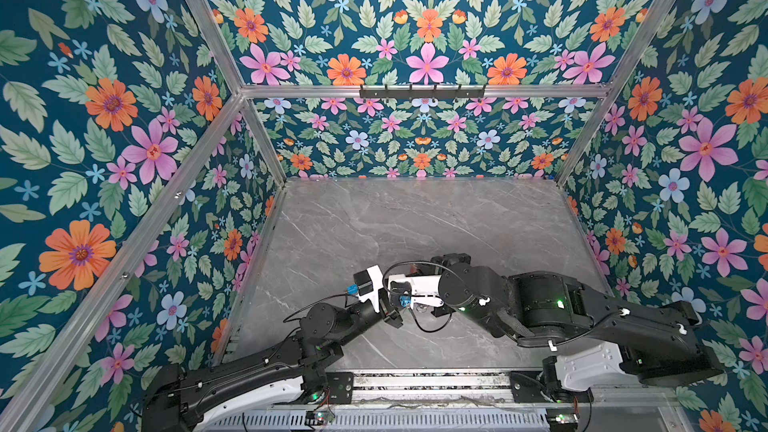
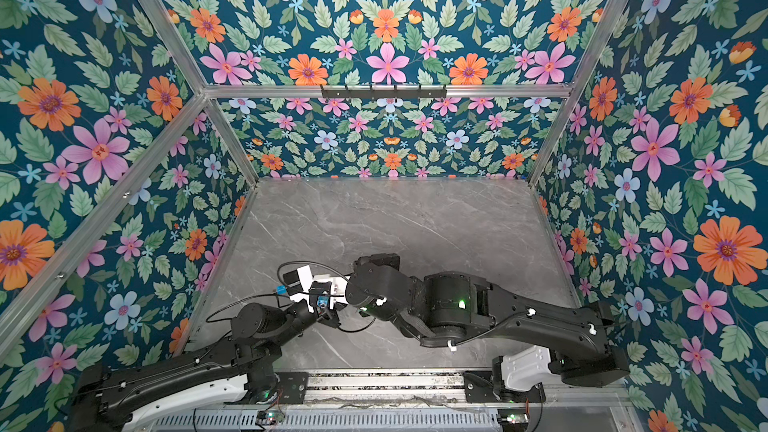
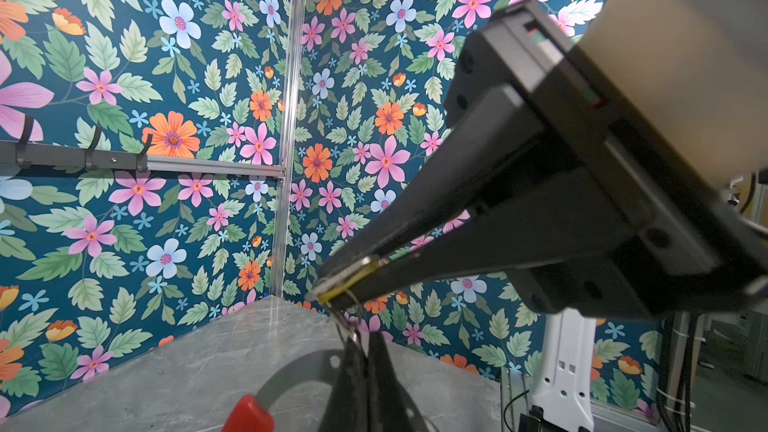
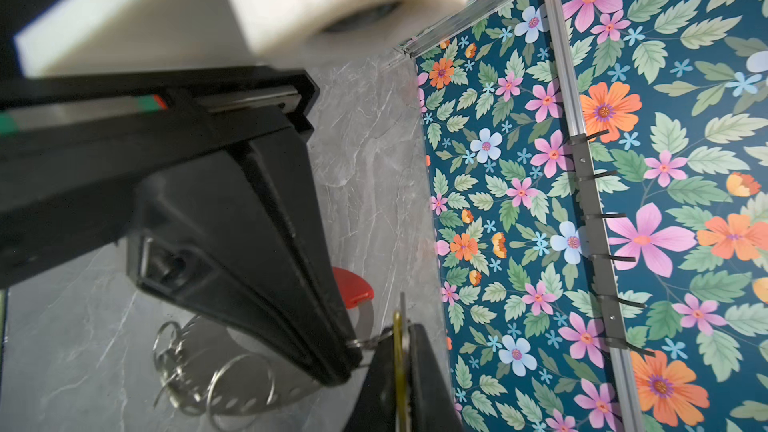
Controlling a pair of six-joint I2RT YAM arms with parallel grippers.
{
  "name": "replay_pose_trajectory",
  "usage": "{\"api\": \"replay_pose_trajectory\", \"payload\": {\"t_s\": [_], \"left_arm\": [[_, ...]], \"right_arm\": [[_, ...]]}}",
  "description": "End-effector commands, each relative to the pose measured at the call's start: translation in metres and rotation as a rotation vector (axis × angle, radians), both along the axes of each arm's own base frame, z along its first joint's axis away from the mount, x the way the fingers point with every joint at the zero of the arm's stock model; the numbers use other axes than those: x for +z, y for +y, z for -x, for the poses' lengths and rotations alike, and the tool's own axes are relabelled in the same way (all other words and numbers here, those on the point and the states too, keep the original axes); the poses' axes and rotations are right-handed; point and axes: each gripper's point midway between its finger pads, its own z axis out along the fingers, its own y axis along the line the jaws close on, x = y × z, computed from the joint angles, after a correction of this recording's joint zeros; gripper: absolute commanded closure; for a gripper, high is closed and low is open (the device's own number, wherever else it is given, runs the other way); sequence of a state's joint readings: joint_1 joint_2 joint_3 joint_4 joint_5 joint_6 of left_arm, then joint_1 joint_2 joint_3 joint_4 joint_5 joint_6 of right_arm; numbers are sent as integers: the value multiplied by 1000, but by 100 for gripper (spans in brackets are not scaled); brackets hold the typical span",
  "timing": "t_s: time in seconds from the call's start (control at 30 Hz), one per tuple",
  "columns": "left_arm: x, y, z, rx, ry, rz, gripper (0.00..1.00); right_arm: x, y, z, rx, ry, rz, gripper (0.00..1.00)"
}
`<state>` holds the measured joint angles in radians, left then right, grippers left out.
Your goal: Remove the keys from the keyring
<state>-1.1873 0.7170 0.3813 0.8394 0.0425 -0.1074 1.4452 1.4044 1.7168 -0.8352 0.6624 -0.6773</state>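
right claw clamps yellow key point(image 3: 351, 279) | left claw grip unclear, tips at its split ring point(image 4: 363, 342) | keyring point(image 4: 353, 286) just beside

1. We have the stereo head high over the near edge, looking down and forward across the table point(image 1: 415, 222) to the back wall point(image 1: 415, 139); wide and far.
2. In both top views we get nearly the same scene, hook rail point(image 1: 422, 92) point(image 2: 382, 92) included, slightly shifted sideways.
3. Left wrist cam: we sit low and tight behind the left gripper point(image 3: 328, 290), facing the back wall and a corner post point(image 3: 286, 160).
4. Right wrist cam: rolled sideways, tight behind the right gripper point(image 4: 347, 367), facing the back wall.
5. Both wrist views share the hook rail point(image 3: 83, 160) point(image 4: 594, 222), the yellow key tag point(image 3: 349, 280) point(image 4: 397, 351) and the keyring's red sleeve point(image 3: 249, 415) point(image 4: 353, 286).
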Motion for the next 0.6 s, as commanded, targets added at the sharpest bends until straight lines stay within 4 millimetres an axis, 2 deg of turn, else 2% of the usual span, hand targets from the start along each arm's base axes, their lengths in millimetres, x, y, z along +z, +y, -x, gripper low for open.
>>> {"api": "replay_pose_trajectory", "payload": {"t_s": [0.0, 0.1, 0.37, 0.57], "left_arm": [[2, -8, 34, -173, -98, -19, 100], [4, -6, 34, -170, -100, -13, 100], [5, 0, 36, -166, -104, 0, 100], [6, 2, 37, -164, -107, 11, 100]], "right_arm": [[26, 29, 5, 53, -5, -161, 87], [26, 31, 6, 57, -8, -159, 86], [25, 36, 6, 63, -15, -156, 76], [26, 37, 7, 72, -12, -162, 75]]}}
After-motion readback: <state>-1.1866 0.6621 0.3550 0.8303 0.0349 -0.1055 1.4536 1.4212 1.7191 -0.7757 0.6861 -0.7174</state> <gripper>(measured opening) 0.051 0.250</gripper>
